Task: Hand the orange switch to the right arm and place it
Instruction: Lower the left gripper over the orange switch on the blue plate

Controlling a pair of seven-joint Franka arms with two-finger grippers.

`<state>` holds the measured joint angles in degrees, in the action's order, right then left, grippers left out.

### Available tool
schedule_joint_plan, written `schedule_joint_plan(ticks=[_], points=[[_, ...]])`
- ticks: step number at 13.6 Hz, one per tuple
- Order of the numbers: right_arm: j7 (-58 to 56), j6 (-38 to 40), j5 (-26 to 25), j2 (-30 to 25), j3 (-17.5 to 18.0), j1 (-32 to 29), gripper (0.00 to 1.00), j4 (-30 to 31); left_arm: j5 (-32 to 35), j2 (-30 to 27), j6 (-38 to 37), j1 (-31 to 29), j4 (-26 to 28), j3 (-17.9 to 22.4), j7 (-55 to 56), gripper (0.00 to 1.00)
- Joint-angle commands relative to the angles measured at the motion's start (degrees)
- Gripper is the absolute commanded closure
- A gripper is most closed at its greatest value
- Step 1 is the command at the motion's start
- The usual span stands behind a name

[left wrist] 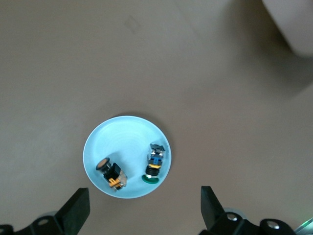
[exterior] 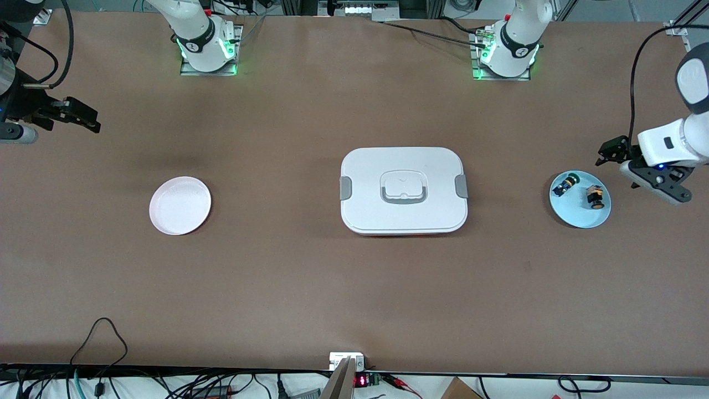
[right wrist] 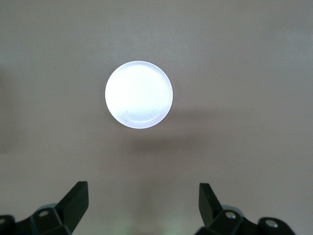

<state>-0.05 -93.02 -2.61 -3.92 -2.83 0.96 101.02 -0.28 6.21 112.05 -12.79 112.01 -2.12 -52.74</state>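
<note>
Orange switch (exterior: 595,197) on its side on blue plate (exterior: 576,213), toward left arm's end of table, green switch (exterior: 565,183) beside it at its 10 o'clock in front view. Left gripper (exterior: 612,151) up over table at plate's 1 o'clock, fingers spread, holding nothing. Right gripper (exterior: 83,117) hovers at white plate's (exterior: 180,205) 10 o'clock, fingers (right wrist: 73,200) apart, nothing held. White lidded box (exterior: 403,190) mid-table.

Three stations across the tabletop.
Lidded container (exterior: 404,191) at frame centre; empty plate (exterior: 180,205) at centre-left; at centre-right, a plate (exterior: 580,199) carrying the orange switch (exterior: 595,197) and green-capped switch (exterior: 565,183).
</note>
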Motion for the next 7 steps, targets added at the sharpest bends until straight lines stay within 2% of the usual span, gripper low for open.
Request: schedule_joint_plan(ticks=[1,4,7], points=[[0.4,0.5,0.3,1.3,0.0,-0.3,0.0,-0.9,0.4,3.1,4.1,-2.5,3.5,0.0,-16.0,0.0],[2.4,0.4,1.4,2.2,0.0,0.0,0.0,-1.0,0.4,4.7,9.4,-3.8,9.1,0.4,-32.5,0.0],[8.3,0.5,3.2,2.9,0.1,1.1,0.0,-1.1,0.4,8.5,15.4,-6.5,9.4,0.4,-46.1,0.0]])
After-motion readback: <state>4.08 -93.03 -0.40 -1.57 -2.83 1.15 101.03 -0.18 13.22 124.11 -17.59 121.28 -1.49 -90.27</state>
